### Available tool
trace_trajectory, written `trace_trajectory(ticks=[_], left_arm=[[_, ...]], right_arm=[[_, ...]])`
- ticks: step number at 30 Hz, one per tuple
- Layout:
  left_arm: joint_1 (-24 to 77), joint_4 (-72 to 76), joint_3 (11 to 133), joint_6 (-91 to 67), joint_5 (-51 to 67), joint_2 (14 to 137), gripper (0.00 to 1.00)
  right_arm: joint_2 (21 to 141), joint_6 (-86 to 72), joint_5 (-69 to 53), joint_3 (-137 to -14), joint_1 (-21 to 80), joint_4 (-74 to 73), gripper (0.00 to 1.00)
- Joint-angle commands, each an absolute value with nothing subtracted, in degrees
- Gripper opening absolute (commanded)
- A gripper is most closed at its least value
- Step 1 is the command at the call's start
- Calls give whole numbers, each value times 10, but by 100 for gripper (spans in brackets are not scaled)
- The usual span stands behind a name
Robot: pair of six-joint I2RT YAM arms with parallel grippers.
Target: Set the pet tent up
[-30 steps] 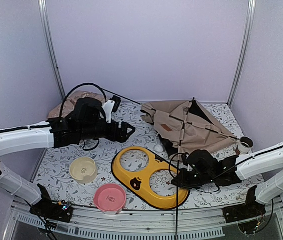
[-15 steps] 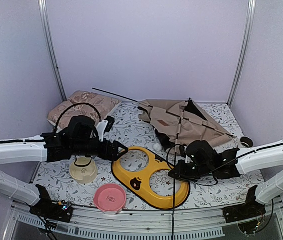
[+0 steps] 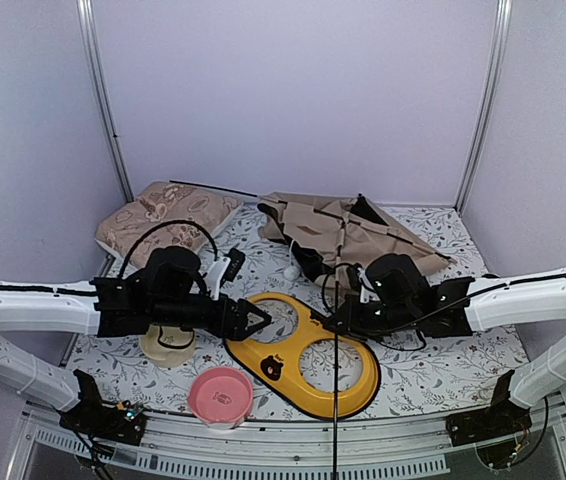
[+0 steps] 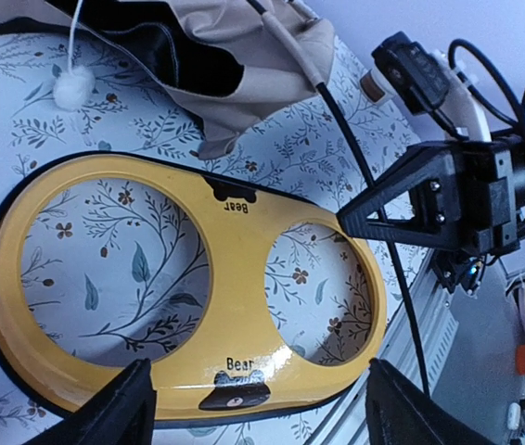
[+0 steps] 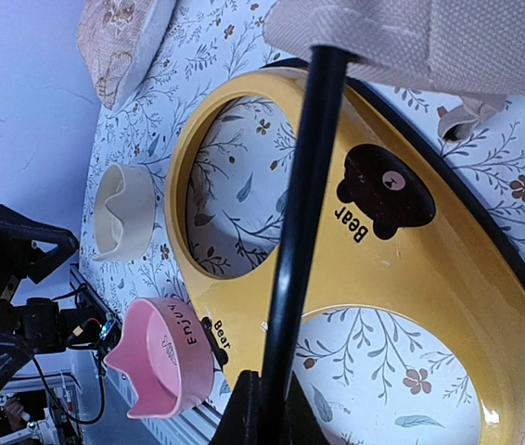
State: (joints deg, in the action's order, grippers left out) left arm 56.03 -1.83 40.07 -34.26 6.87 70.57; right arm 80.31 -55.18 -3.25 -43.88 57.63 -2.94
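Observation:
The pet tent [image 3: 348, 232], beige fabric with thin black poles, lies collapsed at the back centre; its white pom-pom [image 3: 290, 272] rests on the mat. My right gripper [image 3: 339, 324] is shut on a black tent pole [image 3: 335, 400] that runs from the fabric toward the near edge. In the right wrist view the pole [image 5: 301, 222] passes between the shut fingers [image 5: 255, 413] up into the fabric hem [image 5: 411, 37]. My left gripper [image 3: 256, 320] is open and empty, over the yellow stand; its fingers [image 4: 123, 408] frame the stand, with the tent fabric [image 4: 244, 56] beyond.
A yellow two-hole bowl stand [image 3: 308, 372] lies front centre, also in the left wrist view [image 4: 235, 269]. A pink bowl [image 3: 220, 393] and a cream bowl [image 3: 160, 350] sit front left. A floral pillow [image 3: 158, 213] lies back left. Another pole [image 3: 213, 189] sticks out leftward.
The right gripper has moved up and back with the pole, dragging the tent slightly left. The left arm has swung toward the near side, over the yellow stand.

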Motion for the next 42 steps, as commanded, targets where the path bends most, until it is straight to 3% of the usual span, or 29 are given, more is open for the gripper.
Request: trace_trajectory(ticks=[1,21,34,42], left_arm=[[584,15,388,-371,67,711,77],[643,97,394,-410,79,784,70],[673,112,494,-363,132,901,68],[675,108,508,-356,142,916,52]], right_arm=[[814,-523,-39,-463,564,14,0],[825,-527,-48,-490,551,31,0],[848,-521,-47,-527,543,47,0],[873,-510,-50,-559,537,47,0]])
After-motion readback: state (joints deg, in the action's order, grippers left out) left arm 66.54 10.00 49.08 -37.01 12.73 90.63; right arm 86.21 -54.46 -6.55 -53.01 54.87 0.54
